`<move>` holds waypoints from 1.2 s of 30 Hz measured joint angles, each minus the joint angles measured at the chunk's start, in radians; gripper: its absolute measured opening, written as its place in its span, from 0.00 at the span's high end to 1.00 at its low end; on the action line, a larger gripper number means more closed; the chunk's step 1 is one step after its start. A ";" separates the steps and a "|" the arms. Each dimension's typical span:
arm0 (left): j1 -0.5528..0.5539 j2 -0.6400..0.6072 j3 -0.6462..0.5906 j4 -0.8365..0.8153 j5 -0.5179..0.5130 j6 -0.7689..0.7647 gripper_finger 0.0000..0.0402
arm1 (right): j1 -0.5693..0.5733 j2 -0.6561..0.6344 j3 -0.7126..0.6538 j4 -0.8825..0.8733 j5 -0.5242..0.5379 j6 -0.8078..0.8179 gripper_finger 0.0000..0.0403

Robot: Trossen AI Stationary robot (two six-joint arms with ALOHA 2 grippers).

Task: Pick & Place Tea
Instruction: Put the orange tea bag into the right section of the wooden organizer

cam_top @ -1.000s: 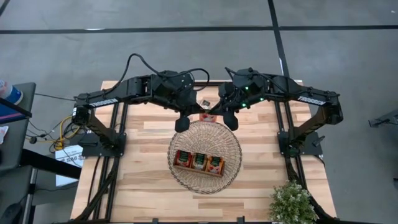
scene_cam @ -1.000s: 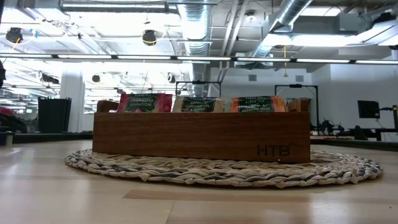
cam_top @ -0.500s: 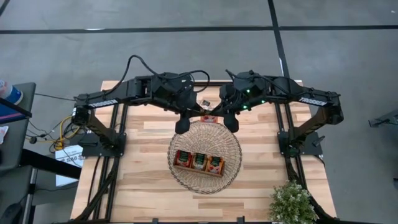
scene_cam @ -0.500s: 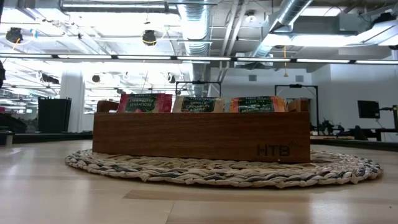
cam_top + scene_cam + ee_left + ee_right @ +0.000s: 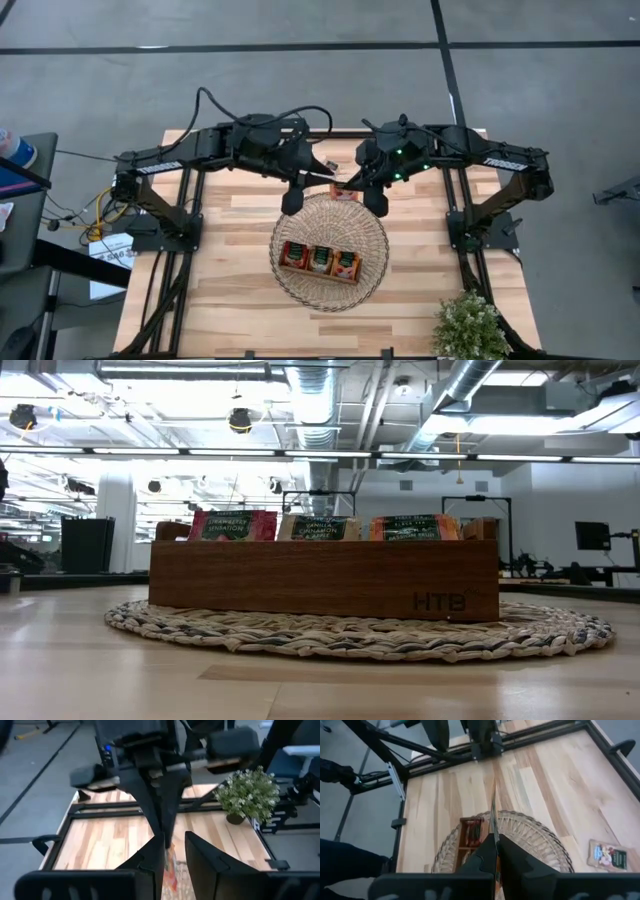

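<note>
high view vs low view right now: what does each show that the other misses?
High view only: both dark arms meeting behind the round wicker basket, the left gripper and right gripper together at a red square tea sachet, a small dark packet on the light wooden table, and a green potted plant at a near corner.

Low view only: the printed sachet labels and the lit room with ceiling ducts behind.

Both: the brown three-compartment wooden tray filled with sachets, sitting on the basket.

Grey concrete floor (image 5: pixel 300 70) (taped lines), exposed ceiling ducts (image 5: pixel 315 395)
</note>
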 joint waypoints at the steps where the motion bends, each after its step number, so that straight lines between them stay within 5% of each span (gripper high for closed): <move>1: 0.000 -0.001 -0.012 0.018 -0.001 0.000 0.83 | 0.000 0.000 0.000 -0.007 0.000 0.001 1.00; 11: -0.009 -0.114 -0.315 0.259 0.026 -0.119 0.83 | 0.005 -0.049 -0.051 -0.036 0.025 0.014 1.00; 19: -0.010 -0.310 -0.553 0.437 -0.139 -0.165 0.86 | 0.063 -0.107 -0.156 -0.008 0.057 0.086 1.00; 25: -0.001 -0.426 -0.670 0.493 -0.279 -0.194 0.87 | 0.134 -0.167 -0.353 0.203 0.081 0.223 1.00; 36: -0.001 -0.474 -0.754 0.507 -0.286 -0.293 0.87 | 0.374 -0.132 -0.600 0.463 0.322 0.505 1.00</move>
